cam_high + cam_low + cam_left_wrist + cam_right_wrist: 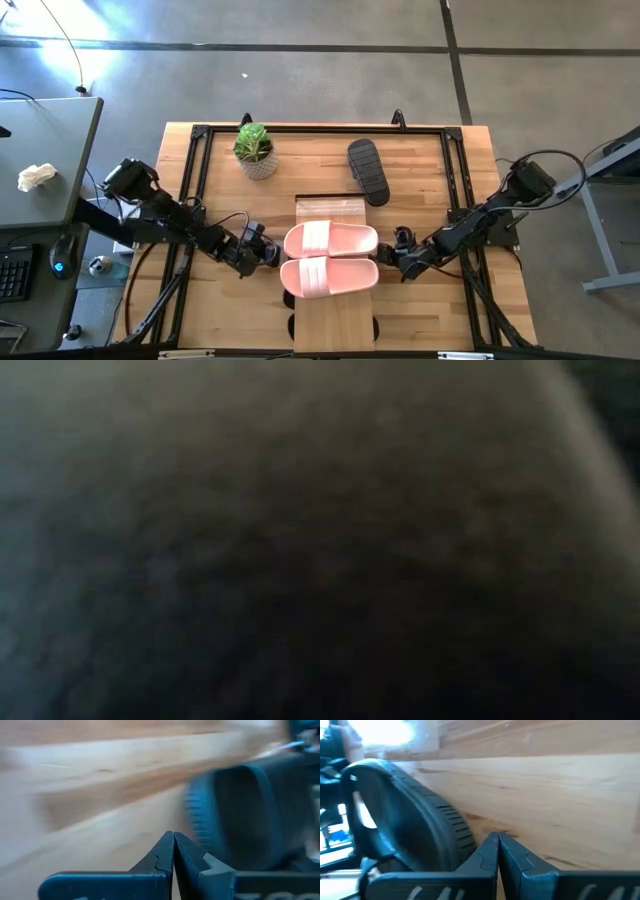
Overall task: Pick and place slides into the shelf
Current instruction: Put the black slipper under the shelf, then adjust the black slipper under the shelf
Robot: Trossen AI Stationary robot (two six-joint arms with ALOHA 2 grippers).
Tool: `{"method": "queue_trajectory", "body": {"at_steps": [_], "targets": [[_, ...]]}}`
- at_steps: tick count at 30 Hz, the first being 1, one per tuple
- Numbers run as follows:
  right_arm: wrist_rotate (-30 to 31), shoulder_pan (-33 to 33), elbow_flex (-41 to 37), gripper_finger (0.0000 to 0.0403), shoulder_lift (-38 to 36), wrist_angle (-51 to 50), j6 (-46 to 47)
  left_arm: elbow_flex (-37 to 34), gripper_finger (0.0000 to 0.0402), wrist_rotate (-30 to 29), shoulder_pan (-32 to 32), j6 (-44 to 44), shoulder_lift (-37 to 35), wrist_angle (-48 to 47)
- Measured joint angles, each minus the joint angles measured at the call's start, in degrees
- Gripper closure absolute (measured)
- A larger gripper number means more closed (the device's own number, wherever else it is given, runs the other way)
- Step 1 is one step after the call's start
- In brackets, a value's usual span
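Pink pair of slides (330, 258) sits side by side on the shelf (334, 318), the narrow light-wood plank running down the table's middle toward the near edge. One black slide (368, 170) lies on the table (440, 320) beyond the shelf's far end, angled, right of a small potted plant (255, 150). Left gripper (262, 250) is low at the table, just beside the pink pair on its left, fingers pressed together, nothing held; its wrist view shows the closed fingertips (173, 851) over bare wood with a black ribbed-sole slide (250, 810) close ahead. Right gripper (392, 255) mirrors it on the pair's right side, also closed and empty; right wrist view shows another black ribbed slide (405, 835) standing on edge by the closed tips (498, 849). Low view is blocked by something dark, nothing readable there.
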Motion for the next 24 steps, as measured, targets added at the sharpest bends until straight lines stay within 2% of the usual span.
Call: {"method": "queue_trajectory", "body": {"at_steps": [5,14,17,19,22,24], "targets": [[1.7,0.8,0.0,0.0403,0.0,-2.7,0.6,-0.1,0.0401,-0.7,0.0,-0.7,-6.6,-12.1],[7.3,2.7,0.2,0.0403,-0.3,-7.5,2.7,-0.1,0.0401,-0.9,0.1,2.3,-17.2,-21.5],[10.4,3.1,0.1,0.0403,-0.5,-8.9,2.6,-0.1,0.0401,4.1,0.0,5.2,-19.5,-21.7],[11.6,3.0,0.0,0.0403,-0.7,-9.9,2.5,-0.1,0.0401,9.8,-0.6,7.1,-20.5,-21.2],[11.1,3.0,0.0,0.0403,-0.9,-10.6,2.4,-0.1,0.0401,17.2,-3.4,8.1,-21.6,-19.0],[8.4,3.0,0.0,0.0403,-1.0,-10.5,1.3,-0.1,0.0401,20.2,-6.3,7.2,-21.7,-16.7]]}}
